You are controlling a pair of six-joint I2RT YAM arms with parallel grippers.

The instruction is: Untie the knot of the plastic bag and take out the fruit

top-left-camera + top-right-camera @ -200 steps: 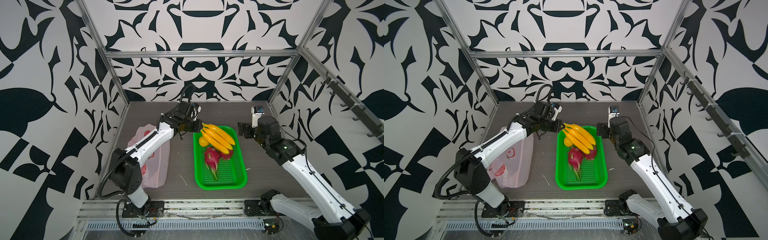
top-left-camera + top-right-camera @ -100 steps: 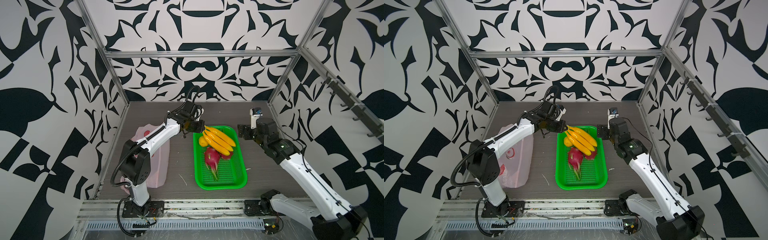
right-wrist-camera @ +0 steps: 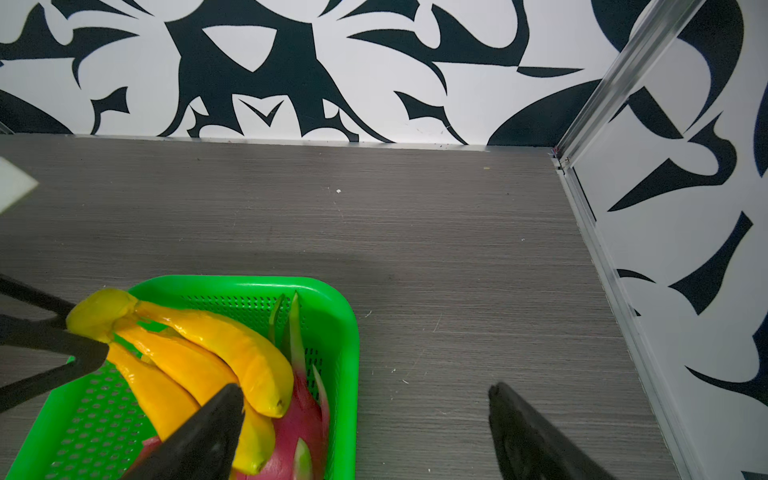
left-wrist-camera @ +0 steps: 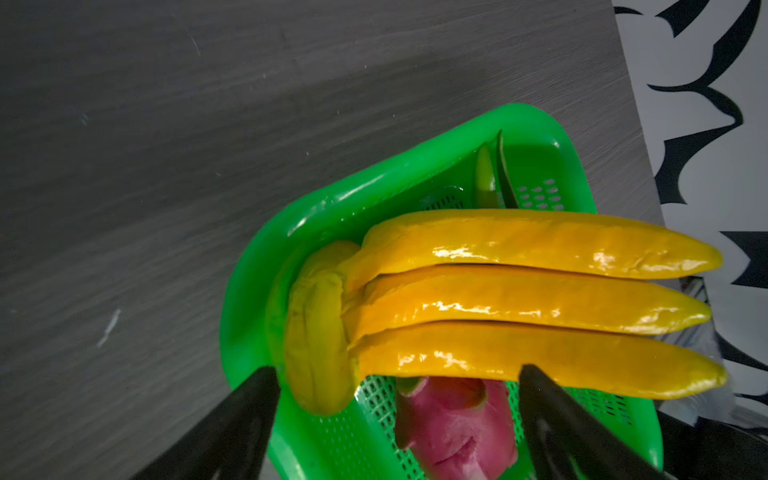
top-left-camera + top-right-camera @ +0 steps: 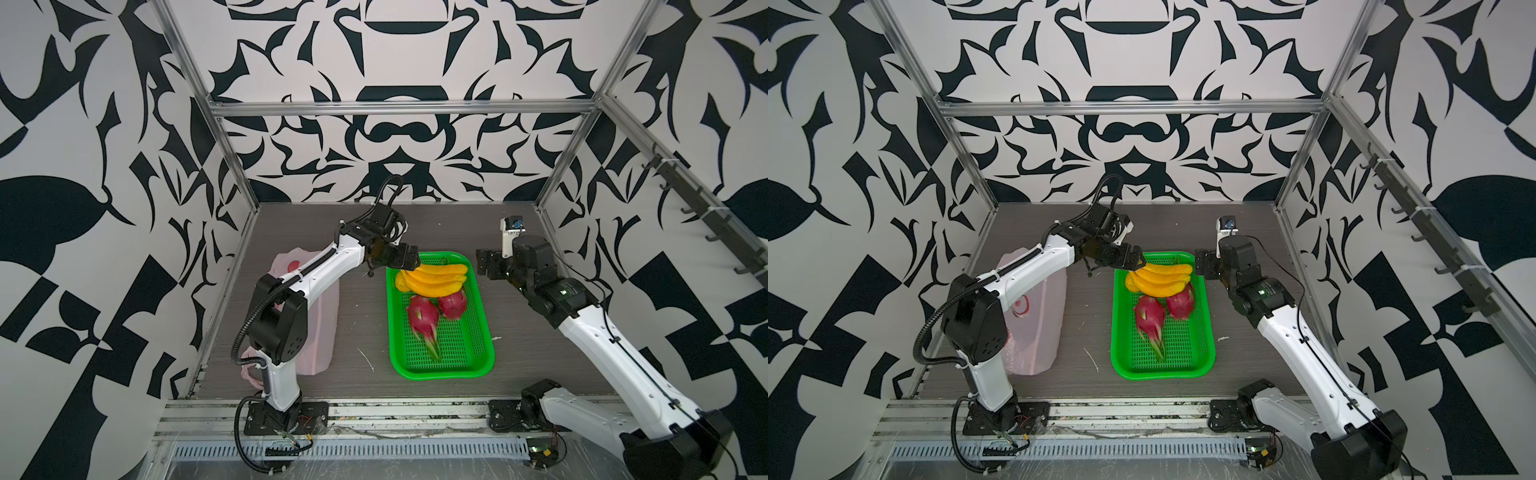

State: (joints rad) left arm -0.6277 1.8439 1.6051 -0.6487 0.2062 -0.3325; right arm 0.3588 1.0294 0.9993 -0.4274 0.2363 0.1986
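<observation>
Left end effector [image 5: 409,262], jaws spread and empty, hovers at the banana bunch [image 5: 432,277] lying in the green basket [image 5: 486,357] atop two dragon fruits [image 5: 422,318]; right end effector [image 5: 483,264] likewise open nearby; the glossy bunch looks stiff and slippery, best gripped at its crown; plastic bag [image 5: 324,332] lies slack on the worktop [image 5: 361,299].

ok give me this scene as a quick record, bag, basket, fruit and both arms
plastic bag: left side of the table, slumped, no fruit visible inside
green basket: table centre, holding fruit
banana bunch: basket's far end, partly over a dragon fruit
dragon fruits: two, side by side in the basket
left gripper: jaws open, at the bunch's stem end
right gripper: jaws open, empty, by the basket's far right corner
</observation>
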